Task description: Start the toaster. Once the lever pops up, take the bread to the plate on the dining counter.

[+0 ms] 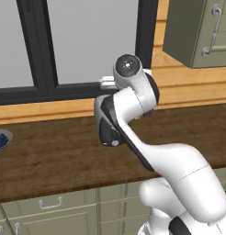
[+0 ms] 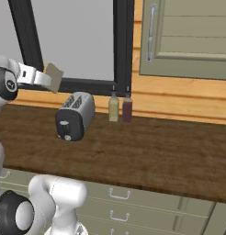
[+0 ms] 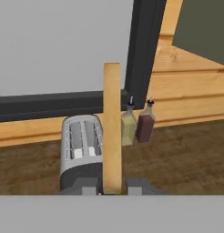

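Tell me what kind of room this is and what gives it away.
Most likely a home kitchen. A silver toaster and two condiment bottles stand on a wood-grain counter under a window, with drawers below and a wall cabinet above.

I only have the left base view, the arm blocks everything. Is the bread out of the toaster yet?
Observer: Yes. The right base view shows the gripper holding the bread in the air above the toaster.
Operator: Is anything left in the slots?
Observer: In the hand view both slots of the toaster look empty; the bread stands edge-on between the fingertips.
Operator: Anything near the toaster to avoid?
Observer: Two bottles, a yellowish bottle and a dark red bottle, stand to its right against the wall, apart from it.
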Available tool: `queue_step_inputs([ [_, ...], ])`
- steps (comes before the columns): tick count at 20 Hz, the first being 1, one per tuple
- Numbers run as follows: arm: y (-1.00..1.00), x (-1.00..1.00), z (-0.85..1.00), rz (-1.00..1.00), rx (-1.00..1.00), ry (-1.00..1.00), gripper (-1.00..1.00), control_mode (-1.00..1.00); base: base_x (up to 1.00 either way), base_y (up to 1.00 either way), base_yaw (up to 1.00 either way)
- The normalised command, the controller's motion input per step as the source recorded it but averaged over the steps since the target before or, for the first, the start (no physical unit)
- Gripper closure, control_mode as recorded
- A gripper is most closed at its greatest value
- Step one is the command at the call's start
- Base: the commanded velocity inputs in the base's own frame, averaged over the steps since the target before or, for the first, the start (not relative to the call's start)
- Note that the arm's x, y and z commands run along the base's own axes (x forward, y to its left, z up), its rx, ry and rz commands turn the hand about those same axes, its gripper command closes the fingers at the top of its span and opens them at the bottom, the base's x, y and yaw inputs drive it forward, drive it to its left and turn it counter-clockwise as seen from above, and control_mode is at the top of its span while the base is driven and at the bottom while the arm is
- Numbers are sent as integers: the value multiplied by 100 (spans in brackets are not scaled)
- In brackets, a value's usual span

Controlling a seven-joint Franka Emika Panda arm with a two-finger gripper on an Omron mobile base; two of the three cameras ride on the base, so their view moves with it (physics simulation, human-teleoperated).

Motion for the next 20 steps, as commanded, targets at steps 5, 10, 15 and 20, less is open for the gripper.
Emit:
queue_step_inputs([
  [5,8,-73,1,0,0,-4,100,-100,0,0,0],
  [10,0,-21,0,0,0,-2,100,-100,0,0,0],
  [15,0,0,0,0,0,0,100,-100,0,0,0],
  [20,0,0,0,0,0,0,100,-100,0,0,0],
])
